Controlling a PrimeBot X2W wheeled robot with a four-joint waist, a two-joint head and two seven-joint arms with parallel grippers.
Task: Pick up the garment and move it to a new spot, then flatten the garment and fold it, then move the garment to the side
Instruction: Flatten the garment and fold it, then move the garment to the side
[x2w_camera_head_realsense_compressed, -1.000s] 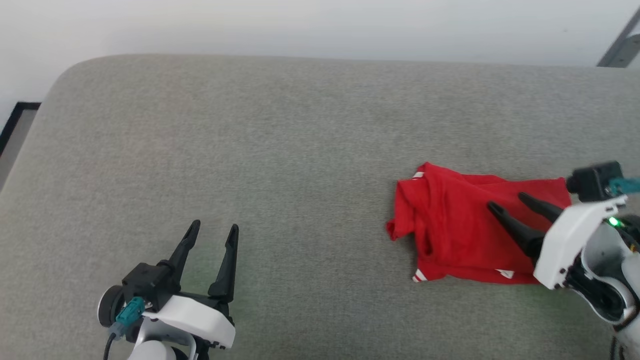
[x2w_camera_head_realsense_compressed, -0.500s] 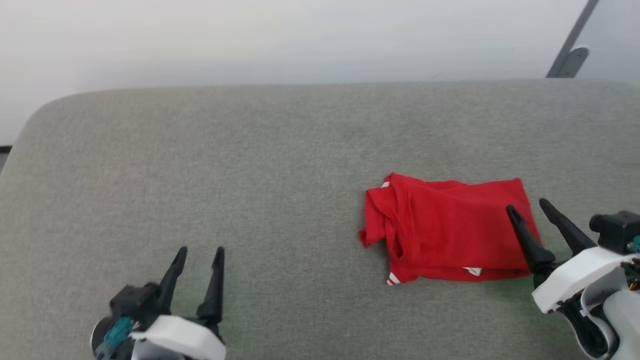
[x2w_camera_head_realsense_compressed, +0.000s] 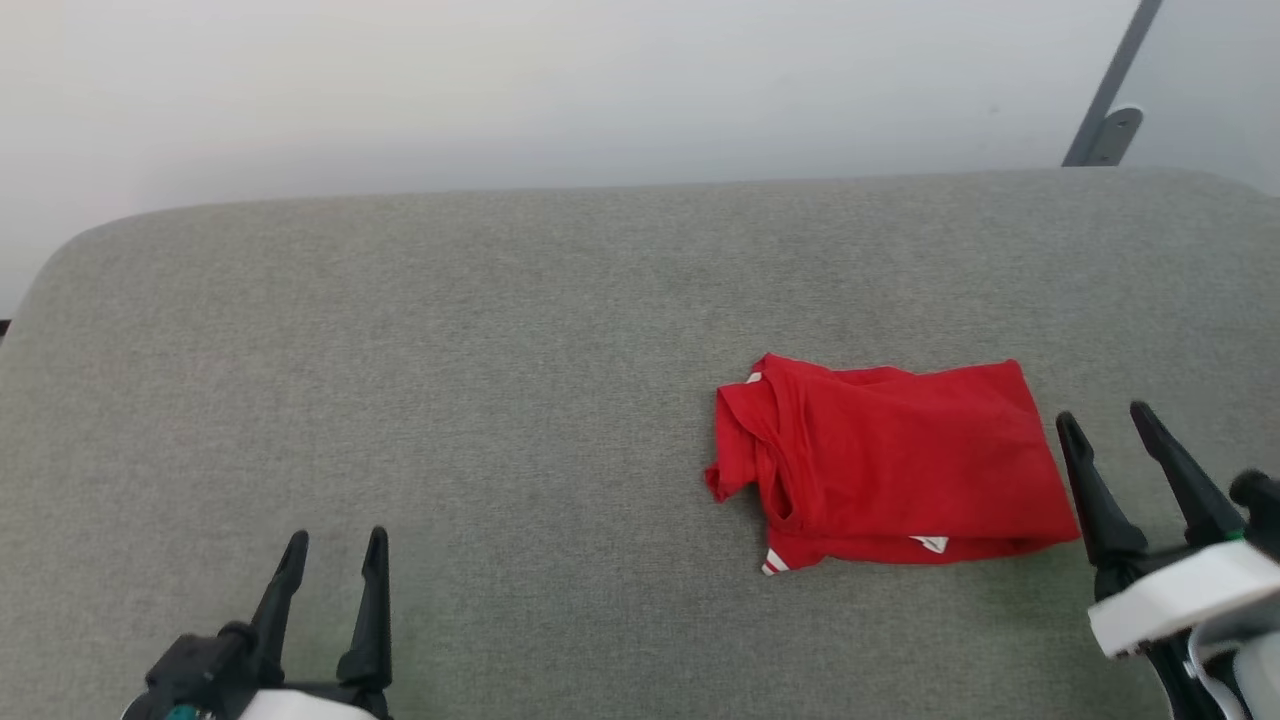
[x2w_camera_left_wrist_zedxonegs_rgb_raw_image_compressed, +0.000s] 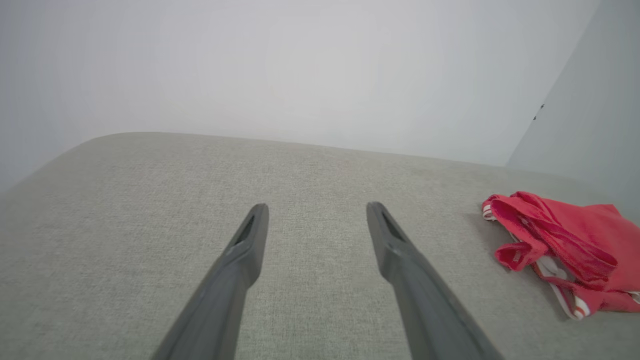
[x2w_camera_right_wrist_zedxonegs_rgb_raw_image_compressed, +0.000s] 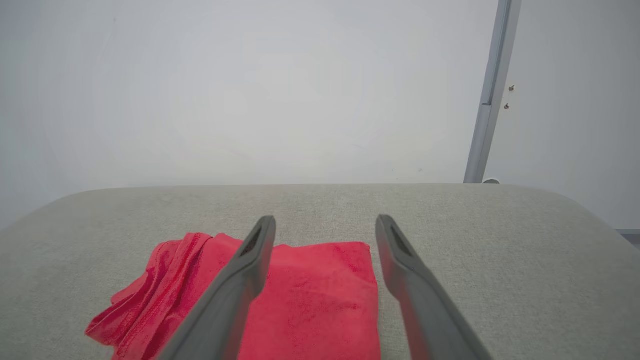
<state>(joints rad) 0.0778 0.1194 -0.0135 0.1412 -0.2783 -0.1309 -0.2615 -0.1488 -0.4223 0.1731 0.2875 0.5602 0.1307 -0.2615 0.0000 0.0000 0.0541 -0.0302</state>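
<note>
The garment (x2w_camera_head_realsense_compressed: 890, 465) lies folded into a compact red rectangle on the grey cushion, right of centre, with small white trim at its front edge. My right gripper (x2w_camera_head_realsense_compressed: 1105, 420) stands open just off its right edge, touching nothing. From the right wrist view the garment (x2w_camera_right_wrist_zedxonegs_rgb_raw_image_compressed: 310, 300) lies under and left of the open right gripper (x2w_camera_right_wrist_zedxonegs_rgb_raw_image_compressed: 325, 222). My left gripper (x2w_camera_head_realsense_compressed: 335, 540) is open at the lower left, far from the cloth. In the left wrist view the garment (x2w_camera_left_wrist_zedxonegs_rgb_raw_image_compressed: 560, 245) sits at the far right, well away from the open left gripper (x2w_camera_left_wrist_zedxonegs_rgb_raw_image_compressed: 315, 210).
The grey cushioned surface (x2w_camera_head_realsense_compressed: 450, 350) spreads wide, with rounded far corners and a pale wall behind. A grey metal post (x2w_camera_head_realsense_compressed: 1105, 100) rises at the back right.
My right gripper has drawn back off the garment to its right edge, and the left gripper has pulled back too. The head camera has shifted. The garment keeps the same folded shape.
</note>
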